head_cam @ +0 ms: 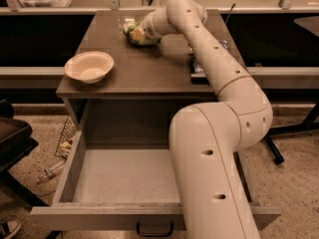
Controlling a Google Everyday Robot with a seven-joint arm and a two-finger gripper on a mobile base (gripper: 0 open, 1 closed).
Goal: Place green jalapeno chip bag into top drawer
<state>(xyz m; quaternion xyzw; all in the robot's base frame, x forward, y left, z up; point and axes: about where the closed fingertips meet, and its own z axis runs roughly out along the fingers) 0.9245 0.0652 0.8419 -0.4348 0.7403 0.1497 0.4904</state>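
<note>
The green jalapeno chip bag (143,39) lies crumpled at the back of the tabletop (144,71), near the middle. My gripper (137,32) is right on the bag, reaching in from the right, and the wrist covers part of it. The top drawer (124,176) is pulled fully open below the tabletop. Its flat bottom is bare, and its dark handle (154,229) shows at the front edge. My arm's lower links stand over the drawer's right side and hide it.
A cream bowl (89,66) sits on the tabletop's left front. A flat dark bag (198,67) lies at the right edge, partly under my arm. A black seat (12,143) and a bottle (50,171) are on the floor to the left.
</note>
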